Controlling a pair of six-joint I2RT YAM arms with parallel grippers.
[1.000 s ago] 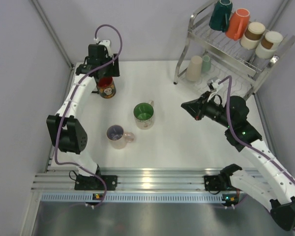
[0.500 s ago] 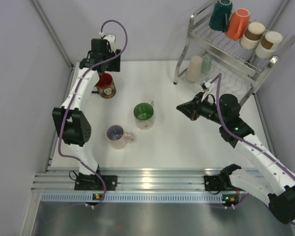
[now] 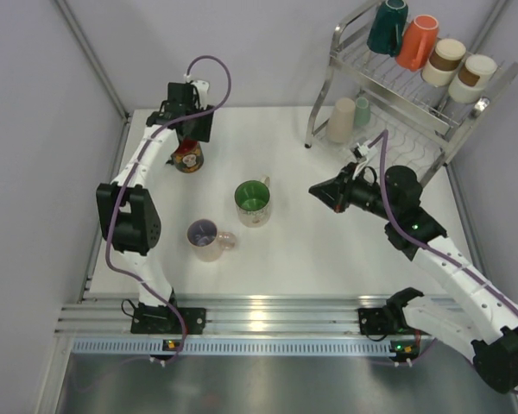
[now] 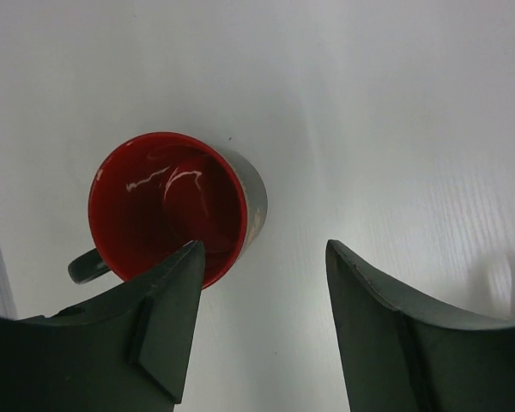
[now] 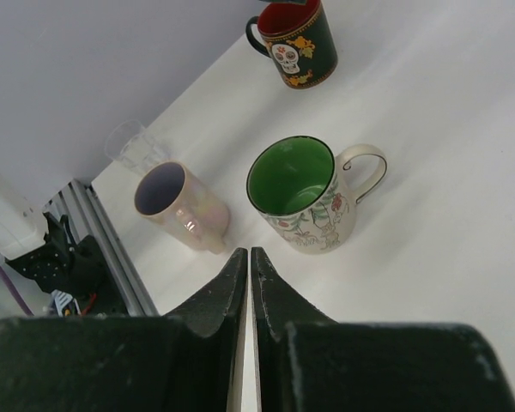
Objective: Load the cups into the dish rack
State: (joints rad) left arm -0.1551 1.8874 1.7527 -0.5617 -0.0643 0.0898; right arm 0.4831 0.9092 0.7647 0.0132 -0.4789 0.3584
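Observation:
A red-lined dark mug with a black handle [image 3: 188,159] stands at the back left. My left gripper [image 3: 190,138] hangs open just above it. In the left wrist view the mug [image 4: 167,206] lies past the left finger, and the gripper [image 4: 263,249] holds nothing. A green-lined mug [image 3: 253,203] and a pinkish cup [image 3: 207,239] stand mid-table. My right gripper [image 3: 315,190] is shut and empty, right of the green-lined mug [image 5: 305,193] and apart from it. The dish rack [image 3: 414,97] at the back right holds teal [image 3: 387,26], orange [image 3: 417,40], two white-and-brown, beige [image 3: 341,119] and mint cups.
The pinkish cup [image 5: 180,206] and the red-lined mug [image 5: 296,43] also show in the right wrist view, with a faint clear glass-like thing [image 5: 130,146] behind the pinkish cup. Grey walls close the left and back. A metal rail [image 3: 259,312] runs along the near edge.
My left gripper has come down over the red-lined mug, hiding more of it. My right gripper moved slightly left, then held still.

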